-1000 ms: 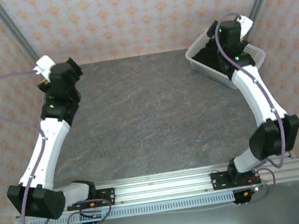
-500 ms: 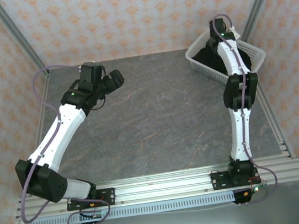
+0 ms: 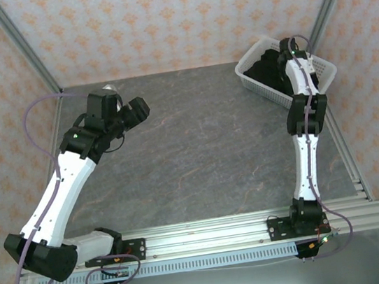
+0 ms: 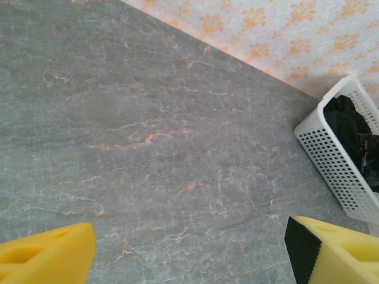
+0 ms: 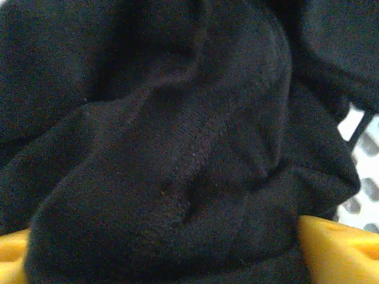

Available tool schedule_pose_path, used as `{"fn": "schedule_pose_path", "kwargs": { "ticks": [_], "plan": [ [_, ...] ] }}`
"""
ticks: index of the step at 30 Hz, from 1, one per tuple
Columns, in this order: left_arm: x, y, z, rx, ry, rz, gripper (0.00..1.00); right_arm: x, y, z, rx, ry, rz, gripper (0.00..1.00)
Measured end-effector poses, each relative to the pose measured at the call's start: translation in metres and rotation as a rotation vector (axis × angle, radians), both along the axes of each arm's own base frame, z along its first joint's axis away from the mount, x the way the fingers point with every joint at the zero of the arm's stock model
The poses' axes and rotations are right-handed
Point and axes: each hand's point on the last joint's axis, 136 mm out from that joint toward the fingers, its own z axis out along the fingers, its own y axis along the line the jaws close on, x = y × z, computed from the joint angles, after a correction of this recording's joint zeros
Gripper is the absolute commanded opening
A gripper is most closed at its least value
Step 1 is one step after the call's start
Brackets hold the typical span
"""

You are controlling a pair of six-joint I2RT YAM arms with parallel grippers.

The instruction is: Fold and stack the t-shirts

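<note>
**Black t-shirts lay heaped in the basket, with the right gripper down among them**

The t-shirts [image 3: 264, 69] sat as a crumpled black pile inside the white perforated basket [image 3: 250, 79] at the far right corner of the table [image 3: 204, 147]. No print showed, only dark folds. In your right wrist view the fabric [image 5: 177, 136] pressed up close. The right gripper [image 5: 172, 257] was sunk into it, and its yellow fingers [image 5: 337, 248] stood wide on either side of a bunched fold. You could not tell whether they were pinching the cloth or merely straddling it.

The left gripper [image 3: 134, 111] hung over the far left part of the table, well apart from the basket, angled toward it. In your left wrist view its jaws were spread with nothing between them but bare grey stone-patterned surface [image 4: 148, 118]. The basket [image 4: 325, 154] and its dark contents [image 4: 346, 118] lay at the right edge.
</note>
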Motion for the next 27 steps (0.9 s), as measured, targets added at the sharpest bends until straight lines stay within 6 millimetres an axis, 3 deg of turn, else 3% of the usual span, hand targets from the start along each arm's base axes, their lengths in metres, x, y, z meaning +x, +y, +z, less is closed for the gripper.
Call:
{"fn": "schedule_pose_path", "kwargs": {
  "ticks": [3,4,11,14,17,20,25,27],
  "plan": [
    [-0.001,0.001,-0.002,0.004,0.009,0.0,0.83,0.003,0.003,0.001,0.023,-0.016,-0.002,0.05],
    [-0.002,0.001,-0.002,0.005,0.012,0.0,0.82,0.003,0.004,0.0,0.028,-0.017,0.0,0.0],
    [0.0,0.0,-0.01,0.015,0.034,-0.002,0.76,0.007,0.01,0.024,-0.026,-0.068,0.058,0.0],
    [0.001,0.0,-0.011,0.016,0.038,-0.002,0.75,0.011,0.026,0.062,-0.094,-0.133,0.114,0.0],
    [0.002,-0.001,-0.013,0.015,0.042,-0.001,0.73,0.016,0.06,0.131,-0.172,-0.263,0.185,0.0],
    [0.003,-0.001,-0.014,0.016,0.046,0.0,0.73,0.009,0.101,0.215,-0.242,-0.426,0.249,0.0],
    [0.006,-0.001,-0.017,0.021,0.05,0.003,0.73,-0.025,0.165,0.373,-0.335,-0.742,0.372,0.0],
    [0.007,0.002,-0.017,0.034,0.048,0.018,0.73,-0.04,0.184,0.42,-0.363,-0.837,0.414,0.0]
  ]
}}
